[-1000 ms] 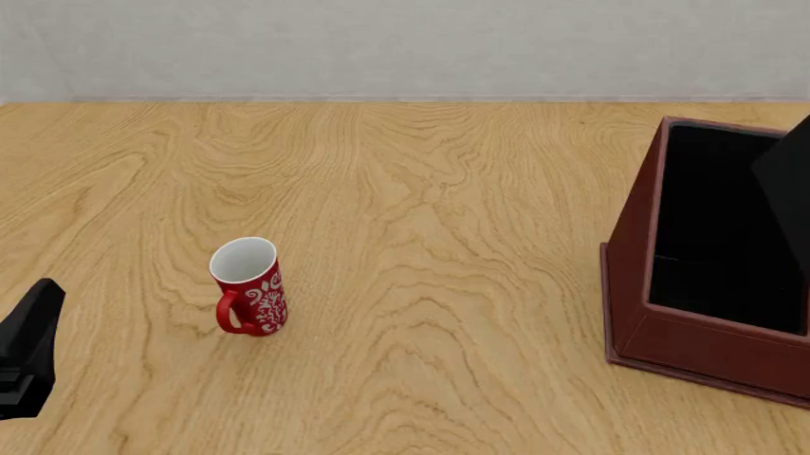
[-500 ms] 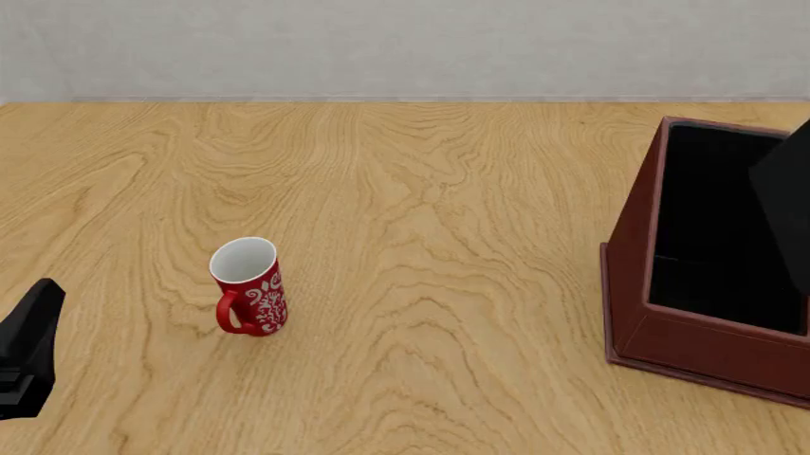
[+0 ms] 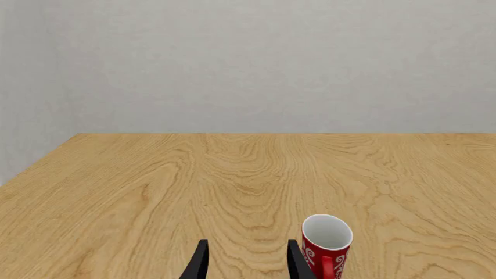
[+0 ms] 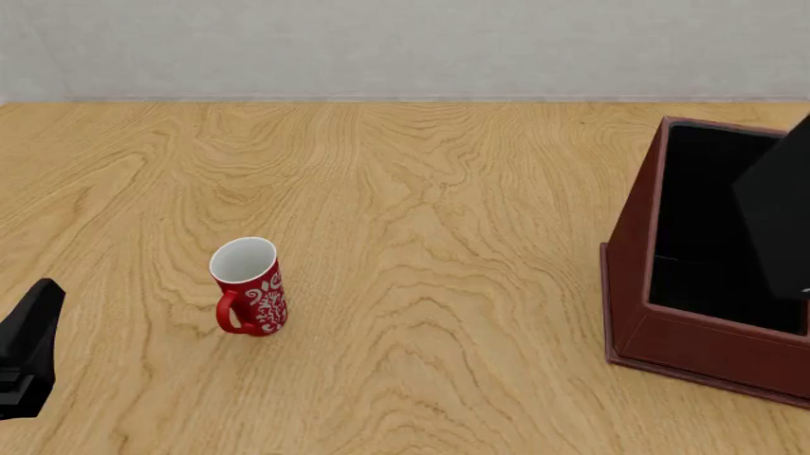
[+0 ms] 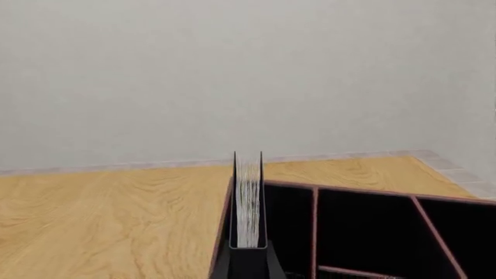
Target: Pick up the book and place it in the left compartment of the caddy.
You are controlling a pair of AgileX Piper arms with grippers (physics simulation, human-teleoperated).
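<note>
Placement pending, book above caddy.
Right gripper [image 5: 248,256] pinches thick black hardcover book [image 5: 248,200] over dark red-brown caddy [image 4: 631,242]; release remains.

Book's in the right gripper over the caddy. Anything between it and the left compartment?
Nothing visible. The book is clamped in the right gripper, upright above the caddy near its left wall. The left compartment beneath looks bare and black. The red mug stands well off to the left.
</note>
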